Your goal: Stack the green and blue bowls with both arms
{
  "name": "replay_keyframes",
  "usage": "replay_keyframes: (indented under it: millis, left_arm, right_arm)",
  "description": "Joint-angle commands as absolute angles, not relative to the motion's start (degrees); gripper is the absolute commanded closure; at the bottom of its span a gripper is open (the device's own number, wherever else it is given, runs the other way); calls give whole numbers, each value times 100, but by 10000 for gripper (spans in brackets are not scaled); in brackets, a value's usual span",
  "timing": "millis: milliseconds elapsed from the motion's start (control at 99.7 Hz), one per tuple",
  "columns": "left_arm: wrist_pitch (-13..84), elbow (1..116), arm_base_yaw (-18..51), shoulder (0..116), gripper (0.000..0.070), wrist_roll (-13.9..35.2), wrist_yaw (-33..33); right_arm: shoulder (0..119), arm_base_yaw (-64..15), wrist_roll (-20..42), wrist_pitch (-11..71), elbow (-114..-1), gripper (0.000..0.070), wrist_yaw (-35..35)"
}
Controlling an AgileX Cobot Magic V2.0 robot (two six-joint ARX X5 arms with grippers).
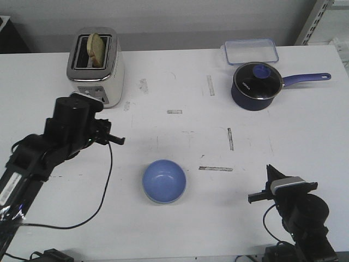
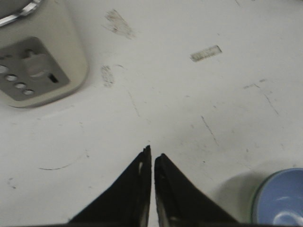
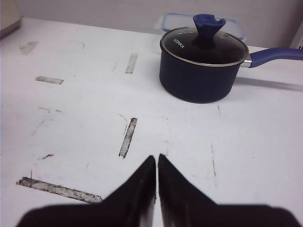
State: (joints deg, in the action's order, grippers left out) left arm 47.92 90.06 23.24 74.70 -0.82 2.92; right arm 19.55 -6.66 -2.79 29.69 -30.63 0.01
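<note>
The light blue bowl [image 1: 164, 180] sits upright on the white table [image 1: 180, 65], front centre, between my two arms. A thin pale green rim shows round its edge, so it rests inside the green bowl [image 2: 253, 202]. The blue bowl also shows at the corner of the left wrist view [image 2: 280, 201]. My left gripper [image 1: 120, 141] is shut and empty above bare table, left of the bowls and in front of the toaster. My right gripper [image 1: 269, 170] is shut and empty, right of the bowls near the front edge.
A cream toaster [image 1: 97, 66] with a slice of bread stands at the back left. A dark navy saucepan [image 1: 256, 86] with a glass lid and long handle stands at the back right, a clear lidded box [image 1: 251, 51] behind it. Worn tape marks [image 1: 216, 168] dot the table.
</note>
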Motion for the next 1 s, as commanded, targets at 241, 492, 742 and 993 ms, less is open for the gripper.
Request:
replay_keyframes:
  millis: [241,492,742,993]
  left_arm:
    - [3295,7008,1319,5701,699,-187,309]
    - [2346,5037,655,3992,699,-176,307]
    - [2023,3833,340,2635,699,-102,368]
    - [2091,3642,263,2198,697,-95,368]
  right_arm:
    - [1959,-674,-242,2910,-3072,700,3]
    - [1959,-674,-244,2910,-3072,700,3]
    - [1959,-674,-244,2910,-3072,700,3]
    - [1959,-674,-246,2910,-3072,700,3]
